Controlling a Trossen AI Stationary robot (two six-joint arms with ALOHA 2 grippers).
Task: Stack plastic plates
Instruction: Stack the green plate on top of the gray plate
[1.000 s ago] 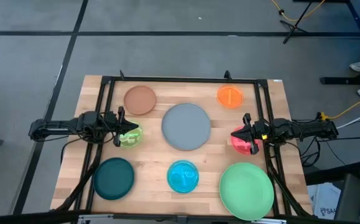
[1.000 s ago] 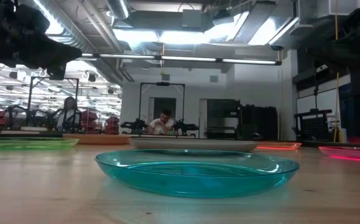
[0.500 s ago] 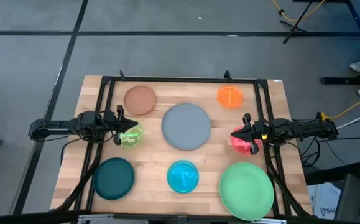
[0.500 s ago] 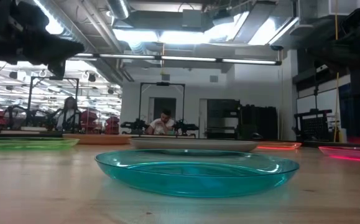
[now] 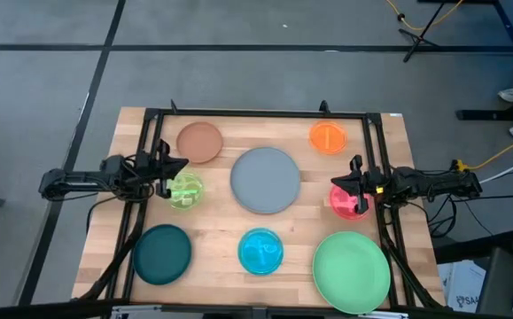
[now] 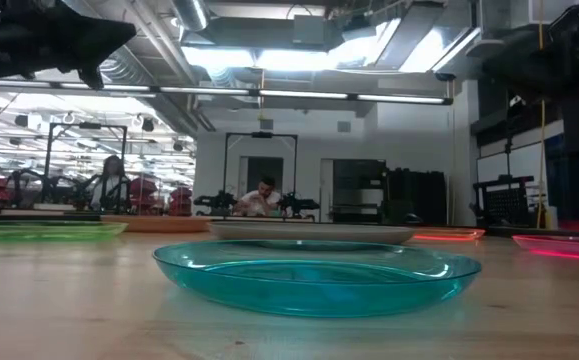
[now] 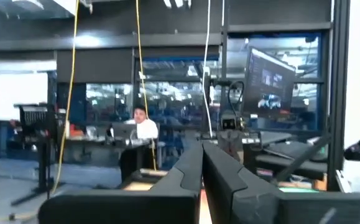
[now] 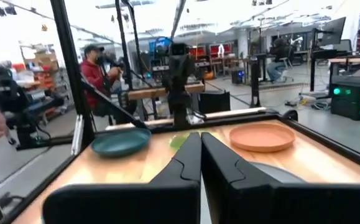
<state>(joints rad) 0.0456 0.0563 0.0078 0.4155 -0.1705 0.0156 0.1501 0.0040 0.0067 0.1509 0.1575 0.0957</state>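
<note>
Eight round plates lie flat and apart on the wooden table: brown (image 5: pixel 199 142), orange (image 5: pixel 328 137), grey (image 5: pixel 266 180), lime (image 5: pixel 186 190), pink-red (image 5: pixel 346 202), dark teal (image 5: pixel 161 253), translucent blue (image 5: pixel 260 251) and light green (image 5: pixel 351 271). My left gripper (image 5: pixel 174 170) hovers shut above the lime plate's far-left rim, its fingers (image 7: pixel 201 171) pointing level toward the right. My right gripper (image 5: pixel 340 184) is also shut and hangs over the pink-red plate, pointing left, fingers (image 8: pixel 200 158) closed together. Neither touches a plate.
A black frame (image 5: pixel 256 115) runs along the far edge and down both sides of the table. Bare wood shows between the plates. The blue plate (image 6: pixel 317 272) fills the low view's foreground. People sit at desks in the room beyond (image 6: pixel 261 196).
My left gripper has risen and drawn back toward the far-left, uncovering the lime plate beneath it. My right gripper has risen slightly and edged toward the far edge. No plate has moved.
</note>
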